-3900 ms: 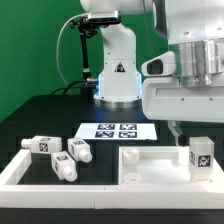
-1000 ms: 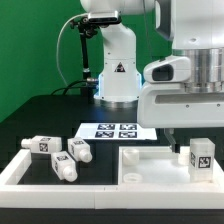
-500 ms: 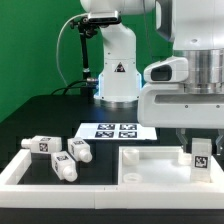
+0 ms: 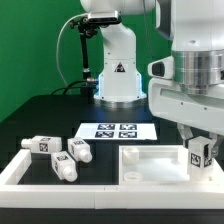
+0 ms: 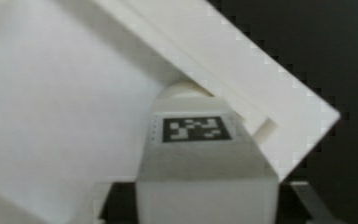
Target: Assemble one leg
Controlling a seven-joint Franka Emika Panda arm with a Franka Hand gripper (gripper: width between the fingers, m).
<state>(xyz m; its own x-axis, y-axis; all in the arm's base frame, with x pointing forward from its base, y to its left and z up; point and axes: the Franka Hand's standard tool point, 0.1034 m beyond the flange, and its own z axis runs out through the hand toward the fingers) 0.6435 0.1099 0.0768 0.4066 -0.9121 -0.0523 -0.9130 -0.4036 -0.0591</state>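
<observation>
One leg (image 4: 199,157), a white post with a black-and-white tag, stands upright in the corner of the white square tray-like piece (image 4: 150,162) at the exterior view's right. My gripper (image 4: 198,143) comes down over it, with a finger close against each side. In the wrist view the leg (image 5: 197,150) fills the middle, with its tag facing the camera. The gripper (image 5: 208,205) has its dark fingers (image 5: 126,200) pressed on the leg's two sides, over the tray piece's rim corner (image 5: 291,115). The leg's peg end is hidden.
Three more legs (image 4: 40,146) (image 4: 80,151) (image 4: 63,166) lie loose at the exterior view's left, inside a low white border (image 4: 14,172). The marker board (image 4: 117,130) lies behind the tray piece. The arm's base (image 4: 117,75) stands at the back.
The wrist has turned. The leg stays standing in the same corner, and its tag has turned a little.
</observation>
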